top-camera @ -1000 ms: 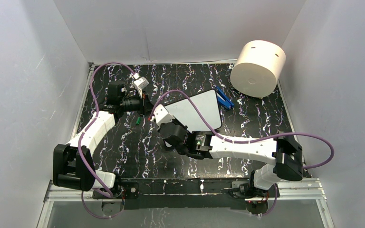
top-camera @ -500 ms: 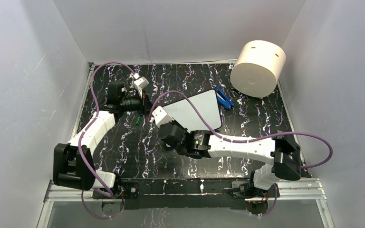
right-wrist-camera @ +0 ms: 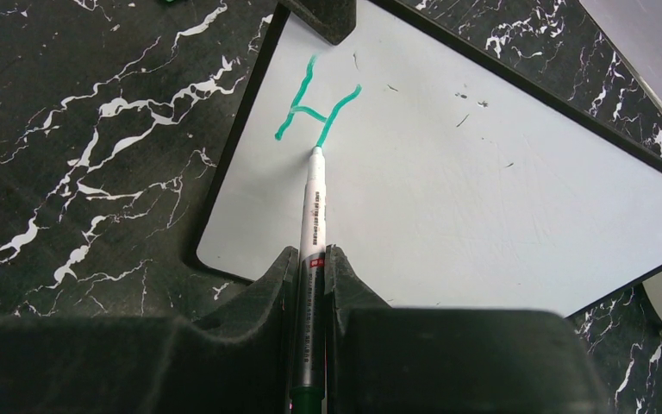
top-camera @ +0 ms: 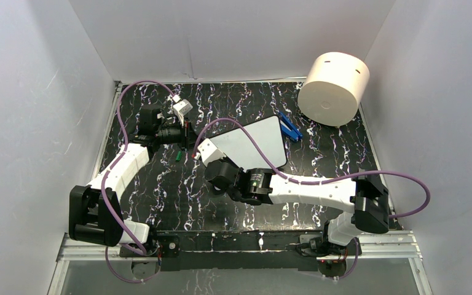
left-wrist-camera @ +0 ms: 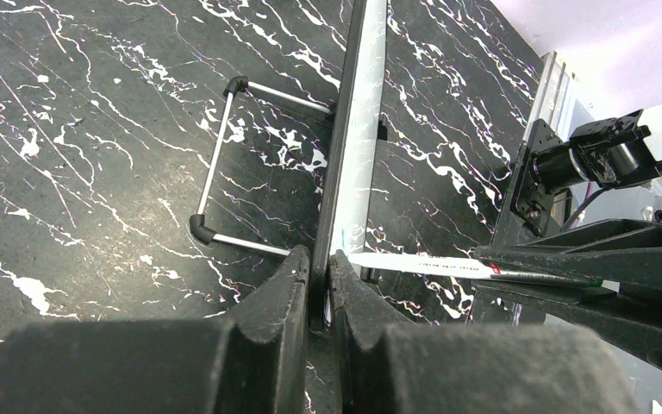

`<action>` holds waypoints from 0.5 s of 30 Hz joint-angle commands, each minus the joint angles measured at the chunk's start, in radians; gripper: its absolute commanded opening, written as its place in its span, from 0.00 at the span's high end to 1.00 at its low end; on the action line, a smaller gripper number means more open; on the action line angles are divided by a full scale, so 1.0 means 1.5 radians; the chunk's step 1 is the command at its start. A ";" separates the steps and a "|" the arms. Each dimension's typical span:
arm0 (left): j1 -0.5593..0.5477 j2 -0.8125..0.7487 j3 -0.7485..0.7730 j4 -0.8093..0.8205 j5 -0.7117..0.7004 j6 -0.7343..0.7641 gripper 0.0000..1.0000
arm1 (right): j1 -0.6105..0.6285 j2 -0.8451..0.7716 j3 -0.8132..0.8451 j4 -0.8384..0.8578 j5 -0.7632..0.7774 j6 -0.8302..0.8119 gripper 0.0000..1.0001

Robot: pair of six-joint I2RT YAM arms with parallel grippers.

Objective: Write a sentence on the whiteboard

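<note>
Slim white marker (right-wrist-camera: pixel 314 207) tip meets smooth whiteboard (right-wrist-camera: pixel 483 190) (teal H (right-wrist-camera: pixel 310 112)).

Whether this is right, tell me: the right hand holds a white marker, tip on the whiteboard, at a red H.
The H is teal-green, not red; the right wrist view shows it. The rest stands: the right hand holds a white marker, tip on the whiteboard, at that H.
</note>
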 commanded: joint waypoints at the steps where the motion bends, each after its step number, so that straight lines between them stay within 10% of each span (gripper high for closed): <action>1: -0.010 0.012 0.006 -0.034 -0.025 0.021 1.00 | -0.005 0.000 0.017 0.001 0.004 0.016 1.00; 15: -0.009 0.014 0.007 -0.037 -0.026 0.023 1.00 | -0.004 -0.074 -0.047 0.081 0.016 -0.008 1.00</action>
